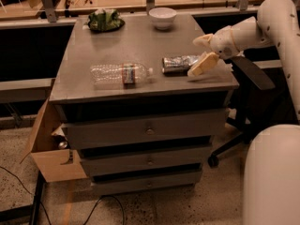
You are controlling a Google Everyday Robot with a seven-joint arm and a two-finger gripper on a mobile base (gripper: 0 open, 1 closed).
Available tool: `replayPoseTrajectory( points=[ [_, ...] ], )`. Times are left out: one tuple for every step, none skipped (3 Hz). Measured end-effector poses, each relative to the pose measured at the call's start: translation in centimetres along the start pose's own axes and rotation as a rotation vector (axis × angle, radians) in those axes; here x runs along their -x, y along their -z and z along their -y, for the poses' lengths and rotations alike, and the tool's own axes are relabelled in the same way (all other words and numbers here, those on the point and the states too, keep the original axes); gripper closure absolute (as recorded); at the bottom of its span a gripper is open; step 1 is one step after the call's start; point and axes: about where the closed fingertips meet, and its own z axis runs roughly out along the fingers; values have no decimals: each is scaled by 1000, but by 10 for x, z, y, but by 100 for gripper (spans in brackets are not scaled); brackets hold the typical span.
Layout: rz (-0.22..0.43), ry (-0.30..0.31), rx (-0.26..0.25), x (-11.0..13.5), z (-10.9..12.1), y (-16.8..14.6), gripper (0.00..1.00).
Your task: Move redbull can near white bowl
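- Redbull can [179,63] lies on its side nr the right front of the drawer cabinet top [140,43], w/ a water bottle [121,73] to its left.
- Gripper [194,56] hangs at the can's right end, jaws wide, nothing held.
- Step, as I read it: straddle the can's body, close square so it can't roll.
- White bowl [162,18] sits at the back edge; set the can just beside it, no bump.

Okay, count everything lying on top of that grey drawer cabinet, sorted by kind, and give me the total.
Bottles: 1, the water bottle
Cans: 1, the redbull can
Bowls: 1, the white bowl
Bags: 1, the green bag
Total: 4
Not counted: the gripper, at the can's right end.
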Motion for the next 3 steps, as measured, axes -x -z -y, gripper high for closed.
replayPoseTrajectory(
  points=[
    [0,2,25,-2,-6,-3,50],
    [14,8,53,0,-12,-3,73],
    [26,1,17,21,-11,5,96]
  ],
)
